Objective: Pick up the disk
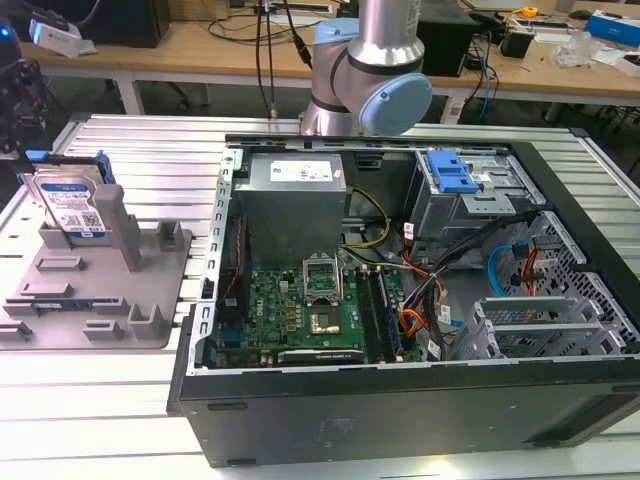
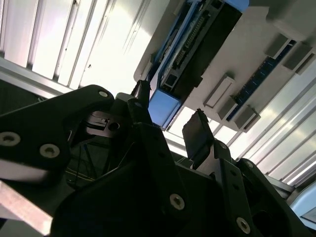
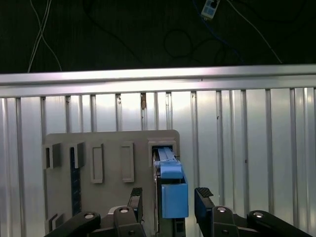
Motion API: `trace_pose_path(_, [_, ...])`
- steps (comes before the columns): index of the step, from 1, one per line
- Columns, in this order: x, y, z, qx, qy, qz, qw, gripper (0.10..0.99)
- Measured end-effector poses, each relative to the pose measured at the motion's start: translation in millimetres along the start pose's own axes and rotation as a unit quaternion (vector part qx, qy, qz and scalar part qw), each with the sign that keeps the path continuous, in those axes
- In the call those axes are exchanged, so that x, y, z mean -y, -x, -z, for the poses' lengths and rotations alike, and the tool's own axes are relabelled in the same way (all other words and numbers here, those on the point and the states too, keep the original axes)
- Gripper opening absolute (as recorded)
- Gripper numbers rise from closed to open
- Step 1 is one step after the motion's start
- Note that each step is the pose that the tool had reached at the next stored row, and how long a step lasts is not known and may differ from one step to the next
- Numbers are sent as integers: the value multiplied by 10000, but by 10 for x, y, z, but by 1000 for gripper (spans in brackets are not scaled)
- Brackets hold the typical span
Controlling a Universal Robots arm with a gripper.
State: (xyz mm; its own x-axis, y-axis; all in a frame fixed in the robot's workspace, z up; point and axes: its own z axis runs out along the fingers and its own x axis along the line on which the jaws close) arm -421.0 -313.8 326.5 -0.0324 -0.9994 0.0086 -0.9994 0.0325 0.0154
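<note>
Ribbed metal tabletop (image 3: 247,128) below; flat silver disk with blue rails (image 3: 174,200) stands edge-up in grey plastic fixture (image 3: 111,140), between spread-apart fingers (image 3: 203,197) of our black gripper (image 3: 169,196), untouched.

You see, at the exterior view's left: disk (image 1: 68,205) silver, white-and-blue label, blue rails | fixture (image 1: 100,285) plain grey | table (image 1: 150,150) silver, ribbed stripes | case (image 1: 400,410) black | board (image 1: 300,305) green | latch (image 1: 452,172) blue | arm (image 1: 385,40) silver, pale-blue cap | first wrist view: gripper (image 3: 169,197) black

Disk (image 1: 68,205) upright in grey fixture (image 1: 170,275), open computer case (image 1: 400,425) beside it, arm (image 1: 385,85) behind.
</note>
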Motion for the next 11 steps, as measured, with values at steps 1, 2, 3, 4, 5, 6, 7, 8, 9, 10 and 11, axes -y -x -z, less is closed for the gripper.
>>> trace_pose_path(1, [0,0,-4,0,0,0,10000,541])
trace_pose_path(2, [0,0,-9,0,0,0,10000,541])
trace_pose_path(3, [0,0,-15,0,0,0,10000,541])
trace_pose_path(4, [0,0,-23,0,0,0,10000,541])
trace_pose_path(5, [0,0,-30,0,1,0,10000,541])
trace_pose_path(6, [0,0,-34,0,0,0,10000,541])
trace_pose_path(7, [1,0,-37,0,0,0,10000,541])
trace_pose_path(8, [0,0,-41,0,0,0,10000,541])
trace_pose_path(9, [0,0,-44,0,0,0,10000,541])
trace_pose_path(10, [-1,0,-47,0,0,0,10000,541])
trace_pose_path(11, [-2,0,-50,0,0,0,10000,541])
